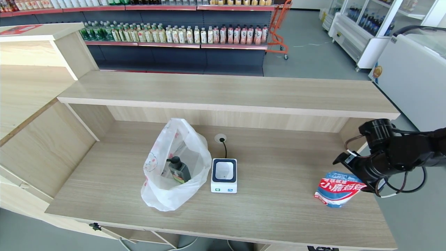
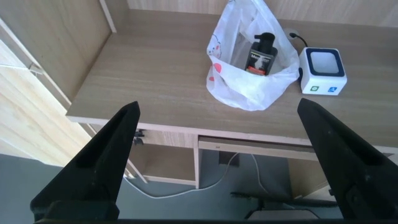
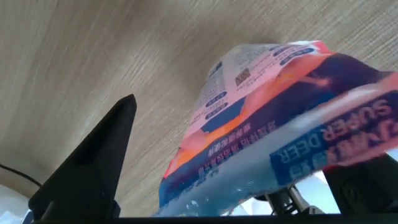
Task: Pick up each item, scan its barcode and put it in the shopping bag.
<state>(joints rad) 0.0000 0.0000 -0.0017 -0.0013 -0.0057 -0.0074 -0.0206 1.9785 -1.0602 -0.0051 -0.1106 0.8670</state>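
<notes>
A blue, red and white pouch (image 1: 336,190) lies on the wooden counter (image 1: 278,181) near its right end. My right gripper (image 1: 367,184) is at the pouch's right side. In the right wrist view the pouch (image 3: 280,124) sits between the spread fingers of that gripper (image 3: 242,146), which is open, with a gap showing beside one finger (image 3: 87,168). A white shopping bag (image 1: 163,188) stands left of centre with a black pump bottle (image 1: 179,170) inside. The white scanner (image 1: 224,175) is just right of the bag. My left gripper (image 2: 217,162) hangs open off the counter's front edge, holding nothing.
A raised shelf (image 1: 226,92) runs along the back of the counter, and a side wall (image 1: 48,146) closes its left end. The scanner's cable (image 1: 224,148) goes into a hole behind it. Bare counter lies between the scanner and the pouch.
</notes>
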